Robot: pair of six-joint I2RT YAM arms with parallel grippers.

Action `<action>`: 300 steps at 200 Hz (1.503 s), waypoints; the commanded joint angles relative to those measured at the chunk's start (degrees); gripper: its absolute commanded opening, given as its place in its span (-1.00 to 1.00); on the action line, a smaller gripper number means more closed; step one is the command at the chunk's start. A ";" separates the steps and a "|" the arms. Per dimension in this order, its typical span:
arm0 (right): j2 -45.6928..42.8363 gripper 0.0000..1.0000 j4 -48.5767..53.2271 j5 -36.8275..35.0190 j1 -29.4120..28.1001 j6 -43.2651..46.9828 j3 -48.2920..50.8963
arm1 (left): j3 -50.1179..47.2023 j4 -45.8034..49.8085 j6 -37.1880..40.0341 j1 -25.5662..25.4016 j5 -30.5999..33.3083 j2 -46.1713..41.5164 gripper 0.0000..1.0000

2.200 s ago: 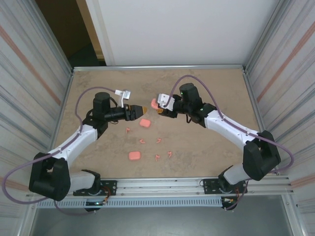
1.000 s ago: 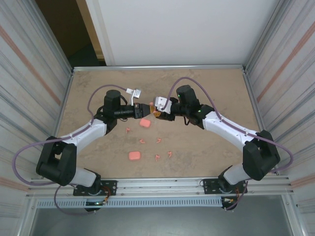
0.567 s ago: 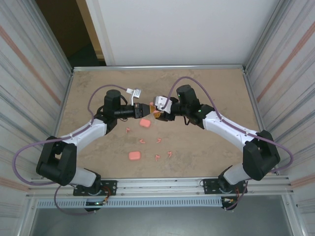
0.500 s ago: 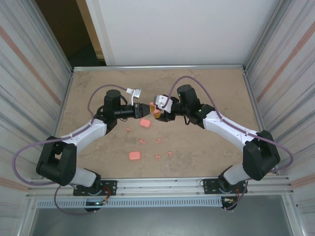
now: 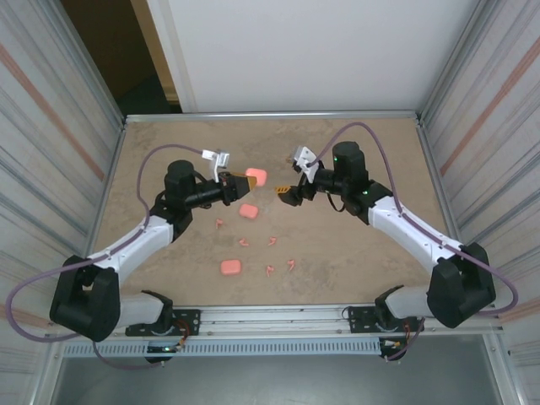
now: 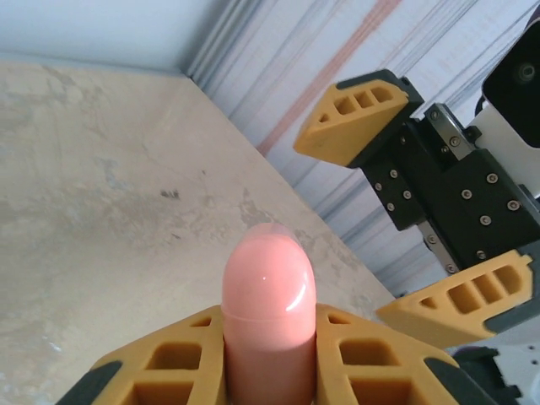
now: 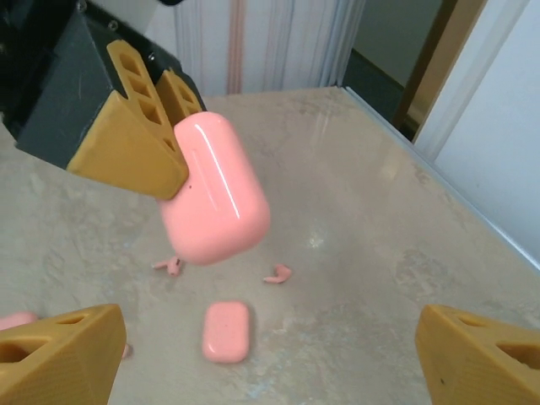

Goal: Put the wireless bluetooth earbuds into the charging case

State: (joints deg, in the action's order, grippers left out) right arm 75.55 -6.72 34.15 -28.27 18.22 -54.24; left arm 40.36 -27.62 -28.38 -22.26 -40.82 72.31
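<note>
The charging case is a glossy salmon-pink shell, smooth and rounded like a pill, with a fine seam running round it in the left wrist view. The left claw is clamped on it: its two orange-yellow plastic fingers, wedge-shaped and cut through with ribbed hollows, press on either side of the case's lower part, and the domed end sticks out past the tips. The case is held in the air above the middle of the worktop, a matte beige surface mottled like stone.

The right claw faces it from just beside, apart from the case, its jaws spread wide and holding nothing. In the right wrist view the case hangs between and beyond the two wedge tips at the lower corners. In the left wrist view the right claw shows black metal blocks with screw heads behind its orange-yellow wedges.

The earbuds are tiny salmon-pink bits with short stems, scattered on the worktop nearer the arm bases and well apart from both claws; two show in the right wrist view. A second case lies flat below the held one, and a third case lies closer to the near edge. Striped walls flank the worktop.
</note>
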 commanded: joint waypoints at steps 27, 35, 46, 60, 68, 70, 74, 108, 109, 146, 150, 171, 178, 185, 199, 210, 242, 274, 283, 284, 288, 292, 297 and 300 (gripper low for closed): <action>-4.14 0.77 -15.28 4.30 3.21 -19.02 8.44 | -6.15 -17.94 7.07 0.46 4.69 -3.79 -1.00; -4.42 0.77 -18.02 5.03 3.66 -21.78 9.94 | -7.18 -20.55 7.98 0.43 4.67 -3.95 -1.00; -4.61 0.77 -20.57 5.89 3.87 -24.34 11.65 | -8.46 -24.43 8.87 0.47 4.36 -4.02 -1.00; -5.01 0.76 -23.68 7.01 3.99 -26.93 13.44 | -9.82 -29.02 9.82 0.33 4.17 -3.63 -1.00; -5.17 0.76 -24.71 7.52 4.03 -28.14 14.15 | -10.37 -31.37 10.21 0.33 3.96 -3.28 -1.00; -5.24 0.76 -24.84 7.69 4.02 -28.39 14.25 | -10.51 -31.91 10.32 0.37 3.87 -3.13 -1.00; -5.37 0.76 -25.06 8.06 4.04 -28.78 14.41 | -10.76 -32.65 10.71 0.35 3.70 -2.89 -1.00; -4.99 0.76 -27.95 10.61 3.93 -32.15 14.53 | -12.03 -40.68 13.93 -0.60 1.63 -0.32 -1.00; -4.89 0.76 -28.02 10.69 3.88 -32.17 14.43 | -12.09 -40.94 14.03 -0.64 1.62 -0.15 -1.00; -3.36 0.75 -29.05 11.28 2.20 -32.58 11.70 | -12.58 -48.68 16.16 -1.99 0.36 3.60 -1.00; -3.22 0.75 -29.00 11.17 1.97 -32.45 11.35 | -12.55 -49.39 16.18 -2.07 0.18 3.91 -1.00; -2.18 0.75 -28.46 10.74 0.82 -31.43 9.37 | -11.90 -50.40 16.16 -2.15 -1.06 4.91 -1.00; -1.75 0.75 -28.35 10.64 0.48 -31.20 8.75 | -11.60 -50.40 16.25 -2.25 -1.47 5.13 -1.00; -1.34 0.75 -28.05 10.45 0.22 -30.93 8.06 | -11.38 -50.39 16.25 -2.34 -1.91 5.28 -1.00; -0.46 0.72 -27.42 10.50 -0.35 -30.41 6.40 | -11.01 -50.43 16.33 -2.43 -2.74 5.30 -1.00; 0.28 0.70 -26.86 10.28 -0.81 -30.00 5.23 | -10.87 -50.40 16.42 -2.46 -2.95 5.40 -1.00; 2.24 0.70 -26.06 9.51 -2.22 -28.45 2.78 | -10.52 -50.16 16.43 -2.44 -3.47 5.60 -1.00; 3.88 0.69 -25.98 9.31 -3.01 -28.08 1.38 | -10.17 -49.87 16.26 -2.52 -3.90 5.49 -1.00; 4.24 0.68 -25.97 9.20 -3.09 -28.07 1.32 | -10.12 -49.82 16.25 -2.52 -4.00 5.48 -1.00; 4.29 0.68 -25.97 9.19 -3.10 -28.06 1.28 | -10.08 -49.77 16.25 -2.52 -4.01 5.47 -1.00; 4.47 0.68 -25.97 9.04 -3.10 -28.11 1.18 | -10.03 -49.81 16.25 -2.52 -3.96 5.52 -1.00; 4.60 0.67 -25.94 8.94 -3.10 -28.09 1.09 | -10.04 -49.81 16.26 -2.52 -4.00 5.49 -1.00; 4.77 0.66 -25.95 8.87 -3.13 -28.10 1.00 | -10.04 -49.73 16.21 -2.52 -4.01 5.48 -1.00; 4.89 0.66 -25.97 8.84 -3.11 -28.07 0.98 | -10.04 -49.66 16.25 -2.52 -4.01 5.51 -1.00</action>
State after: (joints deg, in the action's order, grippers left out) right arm 79.53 -32.91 43.38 -30.92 -11.27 -51.13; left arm 28.56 -75.11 -13.26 -24.40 -43.72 77.49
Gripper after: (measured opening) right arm 0.837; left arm 0.236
